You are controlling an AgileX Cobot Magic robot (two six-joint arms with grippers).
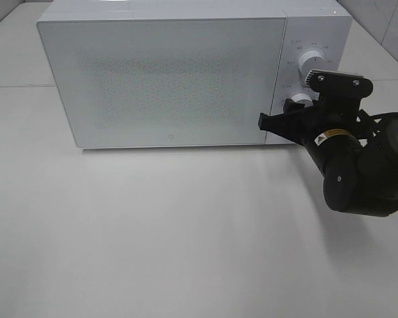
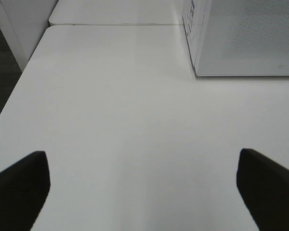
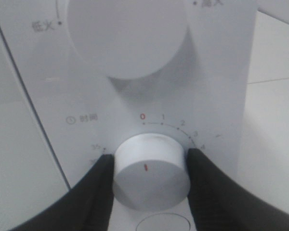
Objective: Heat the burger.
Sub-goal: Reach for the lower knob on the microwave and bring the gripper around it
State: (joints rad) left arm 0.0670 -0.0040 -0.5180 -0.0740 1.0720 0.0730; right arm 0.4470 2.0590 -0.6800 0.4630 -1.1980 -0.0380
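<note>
Fingers (image 3: 96, 187) of right hand (image 3: 151, 159) grip lower knob (image 3: 149, 171) near microwave's (image 1: 159, 73) right edge.

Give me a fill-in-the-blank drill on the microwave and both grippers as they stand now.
1. The right gripper grips the microwave's ____ knob.
2. The microwave's door is ____.
3. The left gripper holds its jaws ____ above the table.
Missing words: lower; closed; open.
</note>
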